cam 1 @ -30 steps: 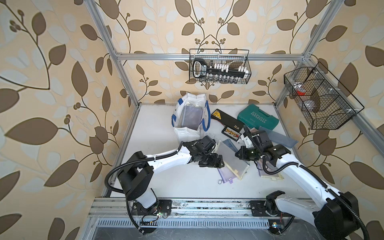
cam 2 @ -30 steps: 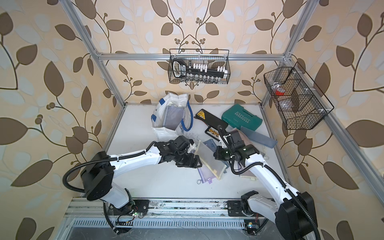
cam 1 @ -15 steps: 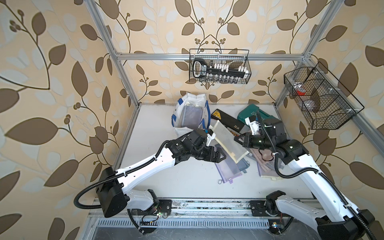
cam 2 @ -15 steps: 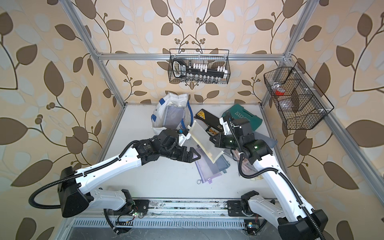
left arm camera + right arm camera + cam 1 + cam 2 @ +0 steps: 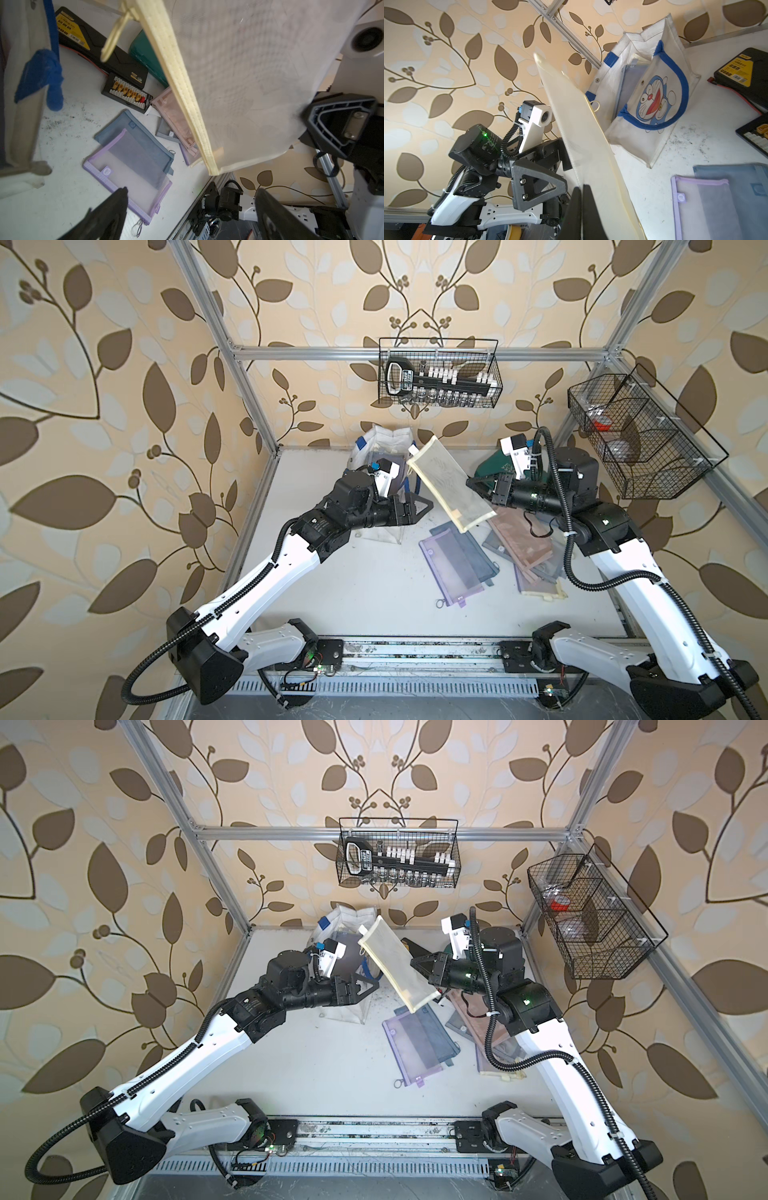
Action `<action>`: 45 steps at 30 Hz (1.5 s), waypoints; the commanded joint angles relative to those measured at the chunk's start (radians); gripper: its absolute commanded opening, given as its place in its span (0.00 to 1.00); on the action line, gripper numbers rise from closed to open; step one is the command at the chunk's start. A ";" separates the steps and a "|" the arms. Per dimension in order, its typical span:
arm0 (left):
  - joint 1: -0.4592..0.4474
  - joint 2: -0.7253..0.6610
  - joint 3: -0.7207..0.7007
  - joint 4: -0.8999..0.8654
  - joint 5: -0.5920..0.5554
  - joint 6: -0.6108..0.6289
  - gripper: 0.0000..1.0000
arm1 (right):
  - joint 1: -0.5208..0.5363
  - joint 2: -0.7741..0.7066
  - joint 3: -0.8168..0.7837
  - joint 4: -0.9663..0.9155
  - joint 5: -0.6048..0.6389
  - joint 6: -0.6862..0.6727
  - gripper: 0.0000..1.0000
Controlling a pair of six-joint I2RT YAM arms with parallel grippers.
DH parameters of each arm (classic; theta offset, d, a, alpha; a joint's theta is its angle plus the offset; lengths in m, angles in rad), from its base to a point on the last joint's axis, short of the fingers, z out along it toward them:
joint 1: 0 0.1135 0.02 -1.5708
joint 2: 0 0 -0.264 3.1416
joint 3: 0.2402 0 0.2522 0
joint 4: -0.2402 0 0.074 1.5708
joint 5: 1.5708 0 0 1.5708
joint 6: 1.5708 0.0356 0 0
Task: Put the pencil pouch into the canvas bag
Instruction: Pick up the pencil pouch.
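Observation:
A cream mesh pencil pouch hangs tilted in the air above the table. My right gripper is shut on its upper right long edge. The pouch's upper end is still to the right of the canvas bag, a white upright tote with blue straps and another pouch inside. My left gripper stands open just left of the pouch, in front of the bag. Nothing is between its fingers.
Purple, blue-grey and pink pouches lie overlapped on the table right of centre. A green tool case and a black box sit at the back right. Wire baskets hang on the walls.
My right gripper has lifted the cream pouch off the table and carried it up and back toward the bag. My left arm has risen alongside it, open.

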 commanded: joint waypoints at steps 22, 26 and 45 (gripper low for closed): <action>-0.001 0.183 -0.025 0.573 0.084 -0.228 0.78 | 0.039 -0.037 -0.010 0.135 -0.021 0.128 0.00; -0.001 0.193 -0.053 0.655 0.121 -0.267 0.94 | 0.038 -0.028 0.007 0.144 -0.032 0.135 0.00; 0.011 0.323 -0.096 1.180 0.246 -0.534 0.89 | 0.039 -0.019 0.038 0.223 -0.080 0.208 0.00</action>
